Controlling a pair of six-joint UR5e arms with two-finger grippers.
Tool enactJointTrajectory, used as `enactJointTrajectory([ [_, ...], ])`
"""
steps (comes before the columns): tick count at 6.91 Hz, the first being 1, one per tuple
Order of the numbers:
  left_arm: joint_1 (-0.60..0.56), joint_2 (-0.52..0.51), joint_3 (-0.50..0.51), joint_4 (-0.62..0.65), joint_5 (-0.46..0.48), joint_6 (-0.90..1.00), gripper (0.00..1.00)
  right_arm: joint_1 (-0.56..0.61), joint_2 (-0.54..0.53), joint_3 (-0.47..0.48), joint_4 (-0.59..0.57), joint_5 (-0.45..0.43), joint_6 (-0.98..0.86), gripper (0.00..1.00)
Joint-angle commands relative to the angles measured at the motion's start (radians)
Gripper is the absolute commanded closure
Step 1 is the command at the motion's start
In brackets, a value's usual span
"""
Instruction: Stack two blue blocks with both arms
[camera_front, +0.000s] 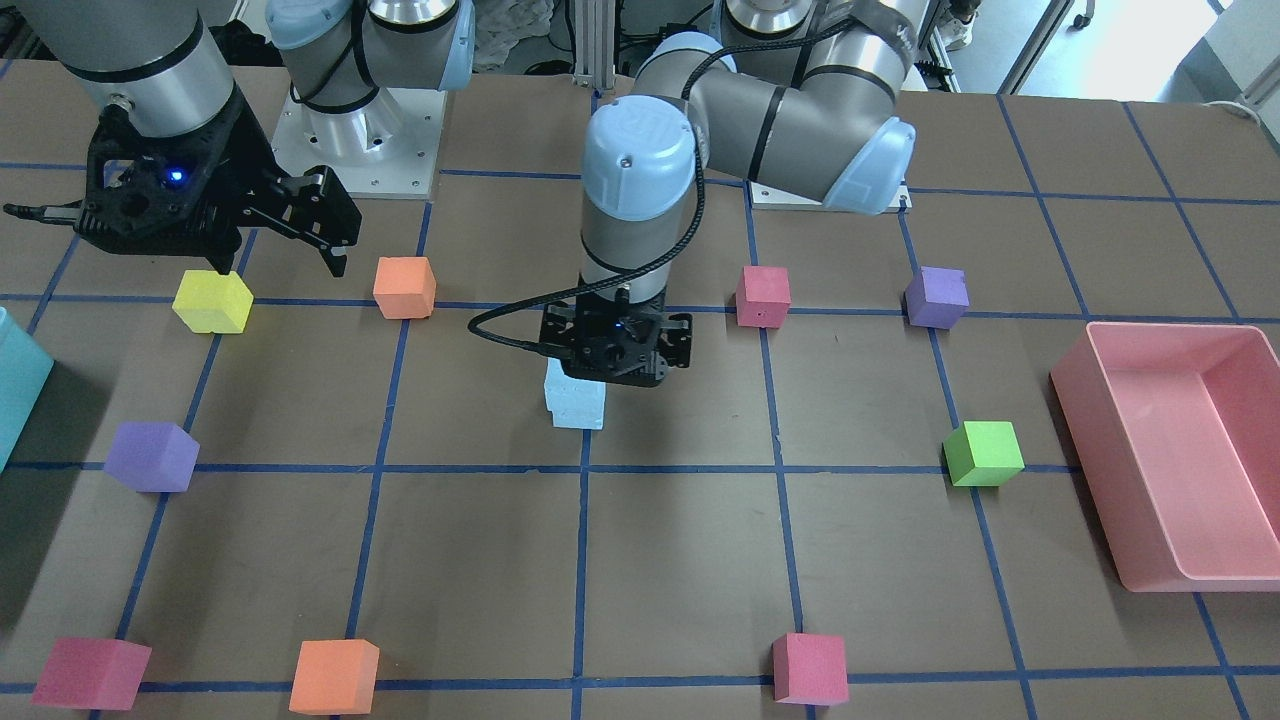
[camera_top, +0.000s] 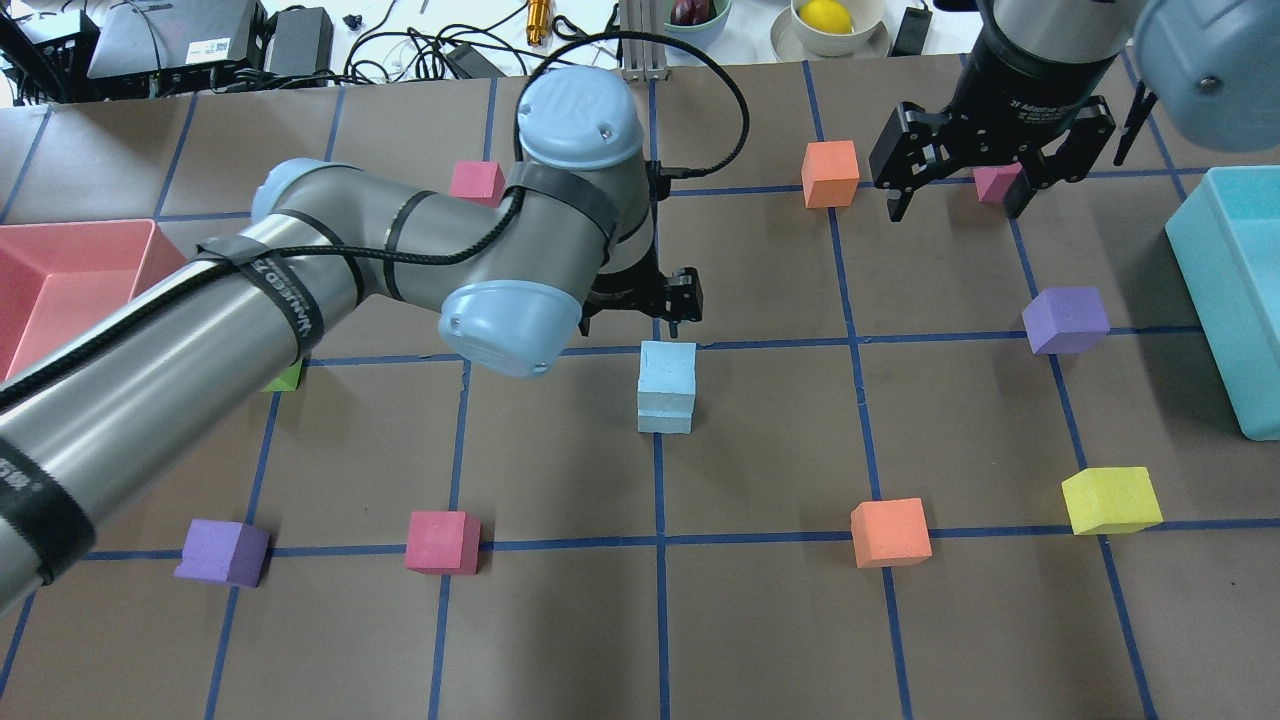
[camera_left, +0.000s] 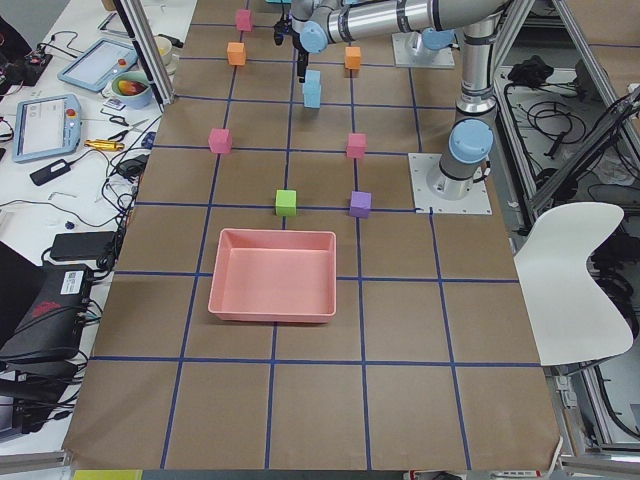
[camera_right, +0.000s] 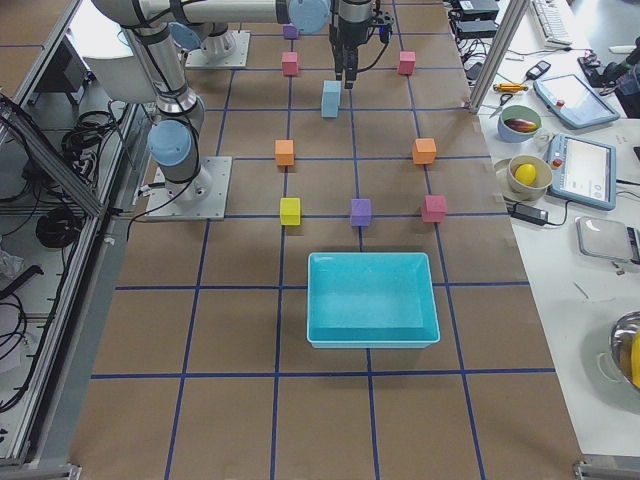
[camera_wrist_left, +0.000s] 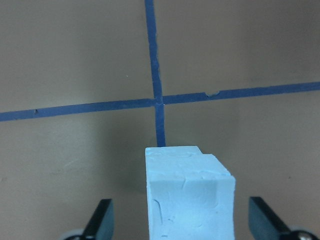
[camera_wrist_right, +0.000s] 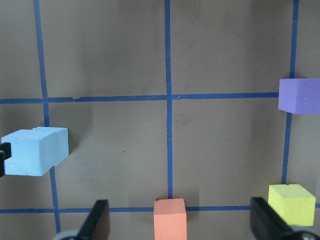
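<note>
Two pale sky-blue foam cubes (camera_wrist_left: 190, 195) sit closest to the left wrist lens, one on the other, dead between the black fingers (camera_wrist_left: 102, 220) of the left gripper (camera_wrist_left: 183, 220). We read those fingers as spread wide and holding nothing, with a clear gap on each side of the stack. We see the upper cube set slightly off the lower one, with a thin step showing on the side away from the fingers, so the stack looks done but not square. The risk as we judge it is low: any sideways drift or twist as this arm lifts away keeps the fingertips above the light upper cube and does not slide or tip it off. The tips are above the top face. We see the right gripper (camera_top: 958, 200) hanging well apart, fingers also splayed and empty, with an orange foam cube (camera_wrist_right: 170, 219) below and between them and a yellow foam cube (camera_wrist_right: 291, 204) near one finger. It is little threat unless it swings toward the stack.
</note>
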Motion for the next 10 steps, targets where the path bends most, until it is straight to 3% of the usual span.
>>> enactJointTrajectory([
  [1,0.137,0.117,0.002,-0.116,0.001,0.177,0.0,0.0,0.001,0.0,0.0,0.0,0.0,0.0],
  [5,0.37,0.295,0.107,-0.36,0.008,0.405,0.0,0.0,0.001,0.0,0.0,0.0,0.0,0.0],
  [7,0.374,0.321,0.124,-0.356,0.062,0.421,0.0,-0.006,0.002,0.0,0.0,-0.002,-0.006,0.0],
  [10,0.372,0.298,0.121,-0.345,0.054,0.415,0.0,-0.012,0.002,0.0,0.002,-0.002,-0.006,0.0],
])
